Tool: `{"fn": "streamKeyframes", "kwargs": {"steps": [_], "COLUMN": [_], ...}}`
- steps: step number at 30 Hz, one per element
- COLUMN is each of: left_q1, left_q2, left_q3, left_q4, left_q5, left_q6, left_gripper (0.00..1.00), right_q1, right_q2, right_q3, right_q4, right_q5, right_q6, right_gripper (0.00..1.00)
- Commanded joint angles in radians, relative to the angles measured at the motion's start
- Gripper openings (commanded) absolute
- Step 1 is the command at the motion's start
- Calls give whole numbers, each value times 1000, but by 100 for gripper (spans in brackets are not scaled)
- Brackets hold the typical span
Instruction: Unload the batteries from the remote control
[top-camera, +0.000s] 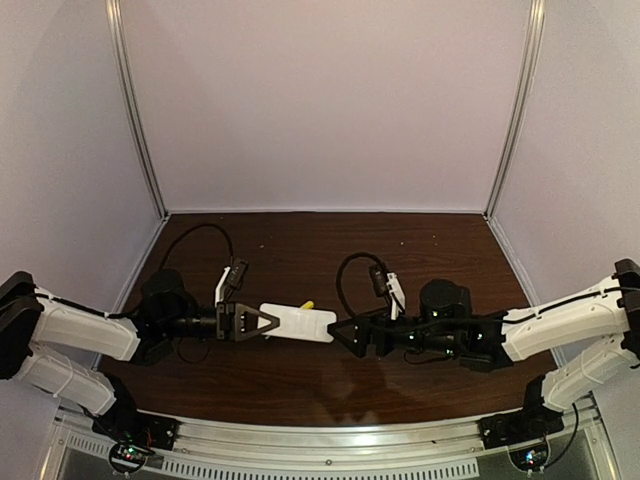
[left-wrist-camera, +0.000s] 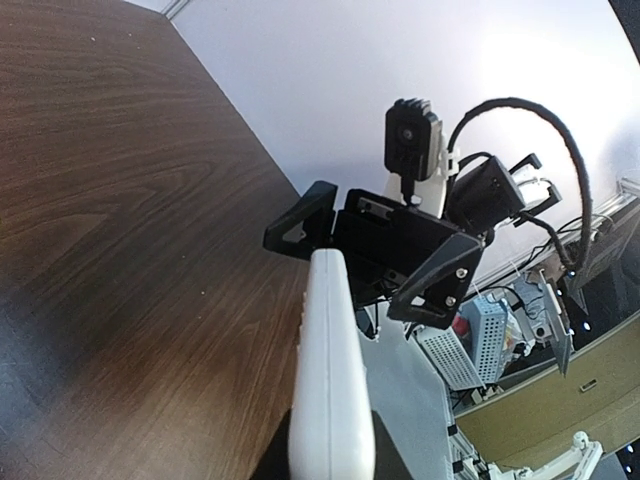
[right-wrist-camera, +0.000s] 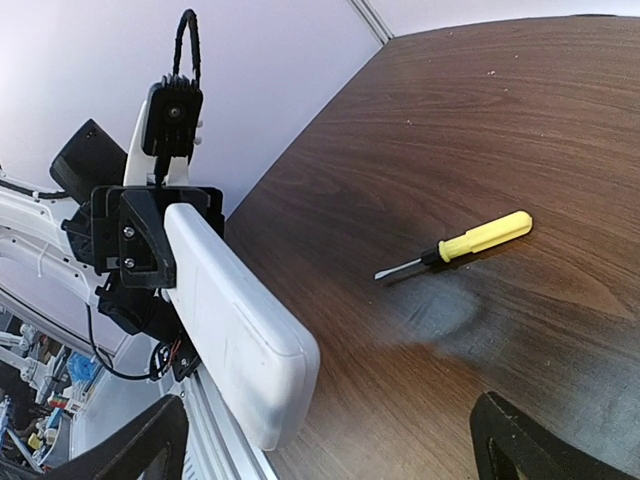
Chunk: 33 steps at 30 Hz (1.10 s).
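Remote control, a flat white rounded-rectangular plastic slab (top-camera: 300, 322), is held above the middle of the worktop, its 9 o'clock end pinched in the left gripper's (top-camera: 262, 321) jaws. No blue batteries show in any view, and the seamed panel on its broad face looks shut, so I judge the unloading not yet begun. The right gripper (top-camera: 340, 335), jaws spread, faces the free 3 o'clock end without touching. At 12 o'clock a yellow-handled screwdriver (right-wrist-camera: 462, 245) lies on the dark wood-grain worktop (top-camera: 300, 250).
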Motion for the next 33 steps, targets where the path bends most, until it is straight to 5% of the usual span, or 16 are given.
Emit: {"fn": "streamKeyframes", "kwargs": {"steps": [1, 20, 33], "left_q1": [10, 14, 14], "left_q2": [-11, -63, 11], "left_q3": [-9, 60, 96], "left_q4": [89, -122, -93], "left_q5": [12, -61, -45], "left_q6": [-26, 11, 3], "left_gripper": [0, 0, 0], "right_q1": [-4, -4, -3], "right_q2": [36, 144, 170], "right_q3": [14, 152, 175], "right_q4": [49, -1, -42], "right_q5": [-45, -24, 38], "right_q6": [25, 67, 75], "right_gripper": [99, 84, 68]}}
